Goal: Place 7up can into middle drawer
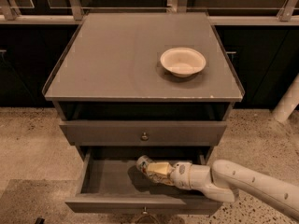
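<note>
My gripper (155,168) pinches the 7up can (142,162), tilted inside the open middle drawer (107,182). I should lower it to the drawer's floor, clear of its walls, before releasing.

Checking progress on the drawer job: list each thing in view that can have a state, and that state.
claw: shut on the 7up can, reaching into the middle drawer.
7up can: tilted, held inside the drawer.
middle drawer: pulled open.
upper drawer: closed.
bowl: upright on the cabinet top, looks empty.
</note>
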### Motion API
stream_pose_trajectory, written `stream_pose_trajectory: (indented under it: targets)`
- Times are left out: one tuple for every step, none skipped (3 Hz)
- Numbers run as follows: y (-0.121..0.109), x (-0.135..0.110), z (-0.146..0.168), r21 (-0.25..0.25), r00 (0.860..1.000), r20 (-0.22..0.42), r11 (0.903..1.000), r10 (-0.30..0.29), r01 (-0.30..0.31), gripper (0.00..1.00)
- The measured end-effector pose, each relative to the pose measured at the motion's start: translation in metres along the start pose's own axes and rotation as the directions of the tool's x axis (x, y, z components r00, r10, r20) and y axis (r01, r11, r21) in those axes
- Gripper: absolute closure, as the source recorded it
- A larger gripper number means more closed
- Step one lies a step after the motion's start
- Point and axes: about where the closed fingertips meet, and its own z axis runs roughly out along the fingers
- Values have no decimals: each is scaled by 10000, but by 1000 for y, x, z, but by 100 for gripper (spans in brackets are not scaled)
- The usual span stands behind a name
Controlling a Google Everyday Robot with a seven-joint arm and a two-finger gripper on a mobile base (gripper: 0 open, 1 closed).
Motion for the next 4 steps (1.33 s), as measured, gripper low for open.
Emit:
stream_pose_trajectory:
  targets:
    - [-19, -7, 8, 537, 9994, 264, 9983, 217, -231, 100]
    - [-40, -11, 13, 1164, 9972, 607, 9920, 427, -495, 100]
    - [-58, -13, 13, 1646, 9931, 1009, 9834, 604, -765, 100]
    - [-59, -14, 13, 1680, 9927, 1048, 9828, 593, -765, 81]
